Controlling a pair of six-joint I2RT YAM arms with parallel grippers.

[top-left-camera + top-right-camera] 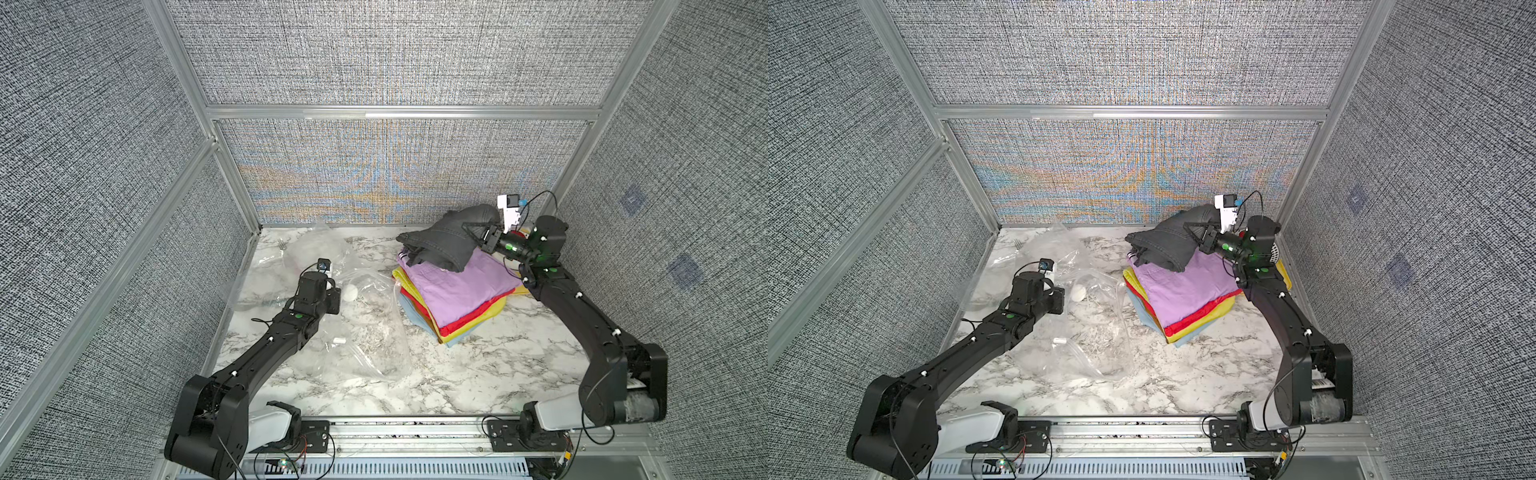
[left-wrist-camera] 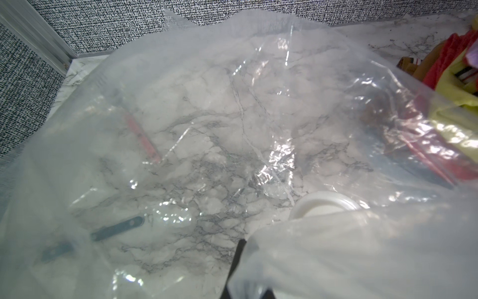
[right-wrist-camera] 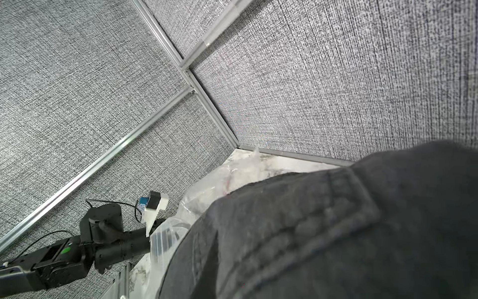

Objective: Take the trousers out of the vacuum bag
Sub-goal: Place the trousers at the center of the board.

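Note:
The clear crinkly vacuum bag (image 1: 365, 336) lies flat and empty on the marble table, its round white valve (image 1: 350, 292) facing up. My left gripper (image 1: 336, 291) is shut on a fold of the bag beside the valve (image 2: 323, 204); plastic drapes over its fingers (image 2: 236, 259). At the back right the trousers form a folded stack (image 1: 457, 291) of lilac, red, yellow and light blue. My right gripper (image 1: 467, 227) is shut on the dark grey denim trousers (image 1: 440, 245), which hang bunched just above the stack and cover the lower right of the right wrist view (image 3: 310, 233).
A small white slider clip (image 1: 338, 340) rests on the bag. A yellow tray edge (image 1: 1285, 272) shows under the right arm, against the right wall. Fabric walls with metal rails enclose the table on three sides. Bare marble (image 1: 478, 374) lies in front of the stack.

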